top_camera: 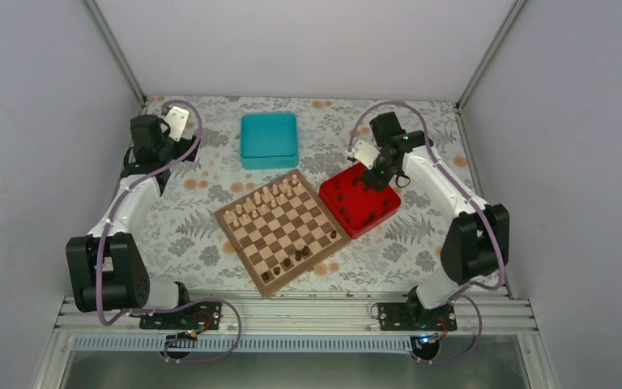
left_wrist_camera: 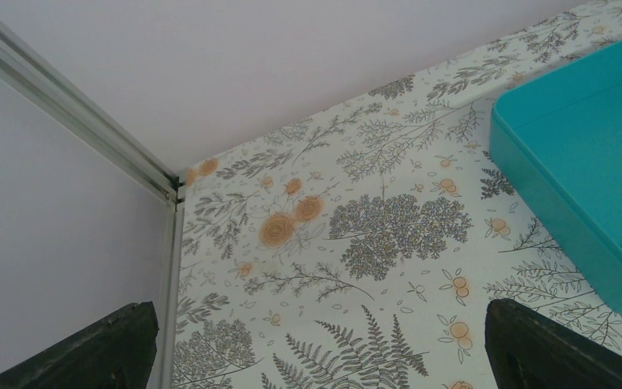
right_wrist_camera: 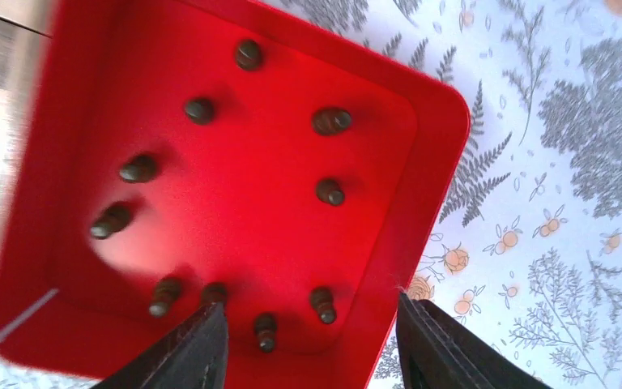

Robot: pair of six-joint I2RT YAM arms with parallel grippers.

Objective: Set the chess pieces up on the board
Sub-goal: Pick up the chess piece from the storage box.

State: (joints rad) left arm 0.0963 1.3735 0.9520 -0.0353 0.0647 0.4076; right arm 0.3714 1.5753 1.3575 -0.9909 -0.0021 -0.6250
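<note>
The board (top_camera: 279,239) lies at the table's middle, with pale pieces on its far rows and a few dark chess pieces (top_camera: 288,262) near its front edge. Several more dark pieces (right_wrist_camera: 330,191) stand in the red tray (top_camera: 377,212), which fills the right wrist view (right_wrist_camera: 433,162). My right gripper (right_wrist_camera: 312,344) is open above the tray's far corner, with two dark pieces (right_wrist_camera: 322,304) between its fingers below. My left gripper (left_wrist_camera: 316,356) is open and empty over bare tablecloth at the far left, away from the board.
A teal box (top_camera: 269,139) stands behind the board and shows at the right of the left wrist view (left_wrist_camera: 583,170). Booth walls close in the table on the left, back and right. A metal rail (top_camera: 291,312) runs along the near edge.
</note>
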